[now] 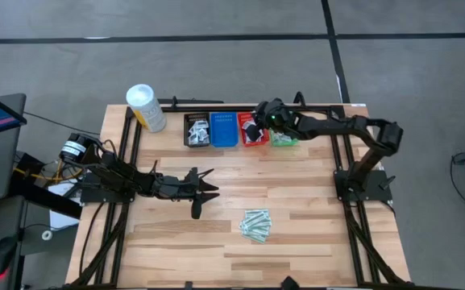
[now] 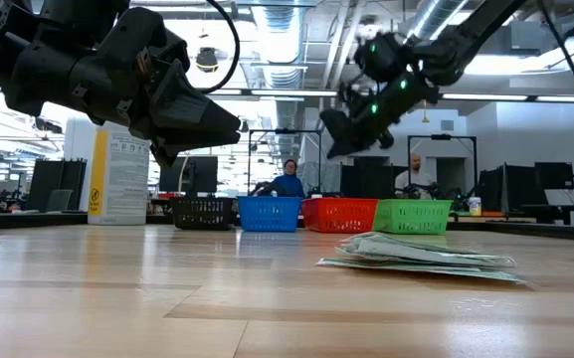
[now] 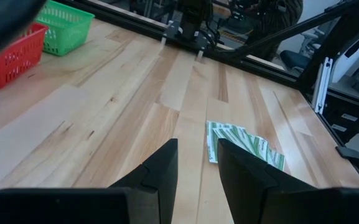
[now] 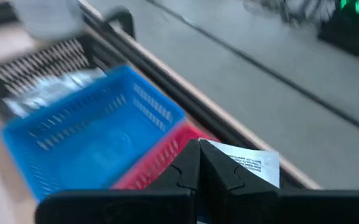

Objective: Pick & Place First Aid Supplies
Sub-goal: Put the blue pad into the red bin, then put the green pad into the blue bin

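Presently the counter (image 1: 296,242) carries a row of four baskets along its far edge: black basket (image 1: 197,130), blue basket (image 1: 224,129), red basket (image 1: 253,133) and green basket (image 1: 284,140), left to right. A tall white tub (image 1: 147,108) stands left of the row.

My right gripper (image 1: 255,129) hangs over the far row, above the red basket. Its jaws are closed on a white packet (image 4: 246,163), which stands out past the fingertips. The relation that governs the release: in the right wrist view the red basket lies directly under the packet, with the blue basket beside it toward the left. I judge the packet to be on or near the red compartment, so any drift to the left would put it over the blue one. The black basket already holds some white packets (image 1: 199,132).

My left gripper (image 1: 201,193) waits left of centre over the counter, jaws partly open and empty. The remaining pile of green-striped packets (image 1: 256,225) lies flat on the counter, to its right and slightly nearer. The pile's long axis runs roughly near to far. My left arm is the closer one to it; the right arm is well apart from it, at the far edge.
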